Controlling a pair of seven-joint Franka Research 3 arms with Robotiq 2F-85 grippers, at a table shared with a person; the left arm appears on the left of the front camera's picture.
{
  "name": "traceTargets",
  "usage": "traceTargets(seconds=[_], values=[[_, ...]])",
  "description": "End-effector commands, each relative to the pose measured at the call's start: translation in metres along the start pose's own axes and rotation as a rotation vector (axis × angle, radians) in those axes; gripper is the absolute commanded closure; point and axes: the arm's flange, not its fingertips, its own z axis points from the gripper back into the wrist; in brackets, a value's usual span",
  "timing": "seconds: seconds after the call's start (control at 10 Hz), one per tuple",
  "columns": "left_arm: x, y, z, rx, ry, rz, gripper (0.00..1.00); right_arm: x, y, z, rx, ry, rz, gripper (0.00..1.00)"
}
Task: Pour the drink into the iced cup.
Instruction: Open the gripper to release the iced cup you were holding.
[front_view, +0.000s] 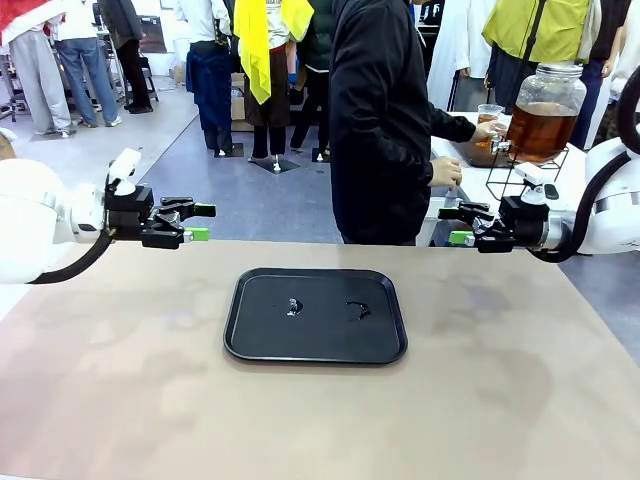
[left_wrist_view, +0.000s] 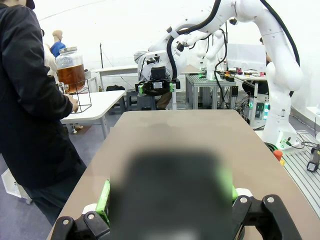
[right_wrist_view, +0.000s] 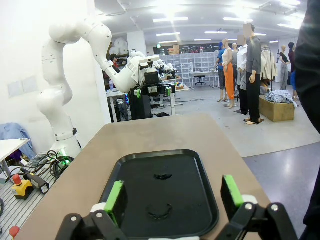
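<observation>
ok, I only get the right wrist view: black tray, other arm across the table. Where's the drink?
Observer: In a lidded glass dispenser jar on a black wire stand, on a white side table beyond the right gripper.
Operator: And the cup?
Observer: The person's hand holds a clear cup at the jar's spigot. I can't tell whether there's ice in it.
Operator: Left gripper state? Too small from here.
Observer: The left gripper is open and holds nothing. It hangs over the table's far edge, left of the tray.
</observation>
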Motion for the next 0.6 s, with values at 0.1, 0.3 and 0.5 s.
traceTargets(seconds=[0.1, 0.3, 0.5], values=[[0.0019, -0.0007, -0.0015, 0.004, -0.006, -0.002, 0.0, 0.0025, -0.001, -0.003, 0.002, -0.001, -0.002, 0.0], [0.0019, -0.0007, -0.0015, 0.004, -0.006, -0.002, 0.0, 0.0025, -0.001, -0.003, 0.002, -0.001, -0.002, 0.0], [0.0019, -0.0007, -0.0015, 0.004, -0.006, -0.002, 0.0, 0.0025, -0.001, -0.003, 0.002, -0.001, -0.002, 0.0]])
